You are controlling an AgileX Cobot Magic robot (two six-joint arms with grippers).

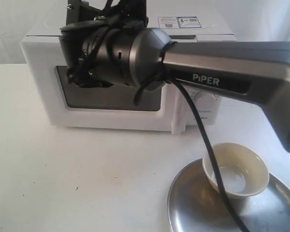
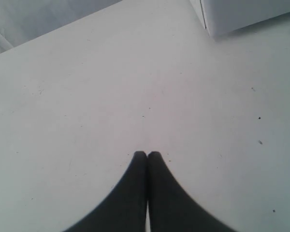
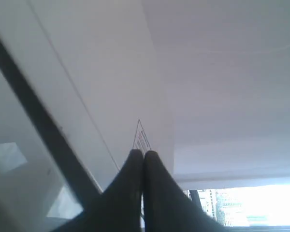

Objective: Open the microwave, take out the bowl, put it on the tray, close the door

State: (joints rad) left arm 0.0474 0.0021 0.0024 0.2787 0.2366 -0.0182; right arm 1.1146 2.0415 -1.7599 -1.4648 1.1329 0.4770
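Exterior view: the grey right arm [image 1: 232, 72] crosses the white boxy microwave [image 1: 38, 63]. The small cream ceramic bowl [image 1: 237, 169] sits on the round steel tray [image 1: 188, 203].

Left wrist view: the left gripper [image 2: 147, 154] is clenched empty over the table [image 2: 87, 96], clear of the microwave.

Right wrist view: the right gripper [image 3: 143, 154] is clenched empty, with a white surface of the microwave straight ahead of its tips.

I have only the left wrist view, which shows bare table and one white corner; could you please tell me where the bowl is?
Observer: The bowl sits on the tray, on the table in front of the microwave.
Operator: Thank you. Is the door shut?
Observer: The door looks slightly ajar, though the right arm covers much of it.
Operator: And what is the right gripper doing?
Observer: The right gripper is shut on nothing, its tips close to a white surface of the microwave; I cannot tell whether they touch it.
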